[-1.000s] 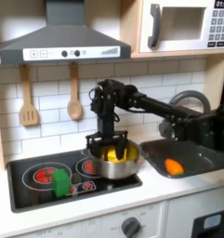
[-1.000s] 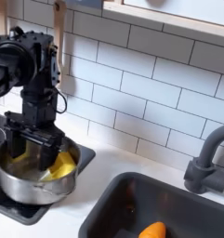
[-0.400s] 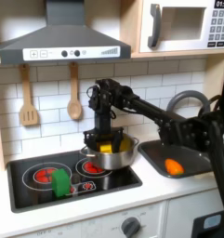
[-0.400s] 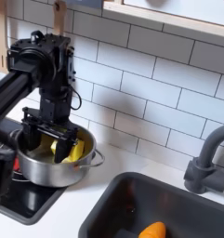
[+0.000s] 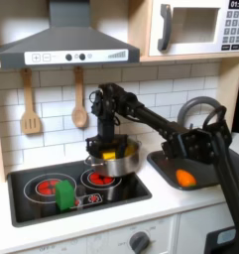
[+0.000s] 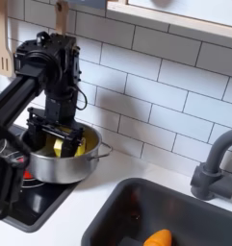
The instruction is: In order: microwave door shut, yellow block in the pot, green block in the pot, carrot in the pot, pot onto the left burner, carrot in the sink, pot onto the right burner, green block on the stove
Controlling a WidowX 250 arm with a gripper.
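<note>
While tool (image 6: 58, 136) dips inside: pot (image 6: 50, 165) – yellow block (image 6: 77, 151) | sink (image 5: 212, 171) – carrot (image 5: 184, 178)

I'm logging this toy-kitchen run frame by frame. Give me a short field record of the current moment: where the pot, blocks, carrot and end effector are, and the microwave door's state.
pot: shiny round steel pot on the black cooktop, over the burner at the first exterior view's right
yellow block: small yellow cube inside the pot
green block: dark-green block upright on the cooktop, outside the pot
carrot: orange toy carrot in the dark grey sink
end effector: black end effector reaching into the pot; grip unclear
microwave door: white-framed door shut
</note>
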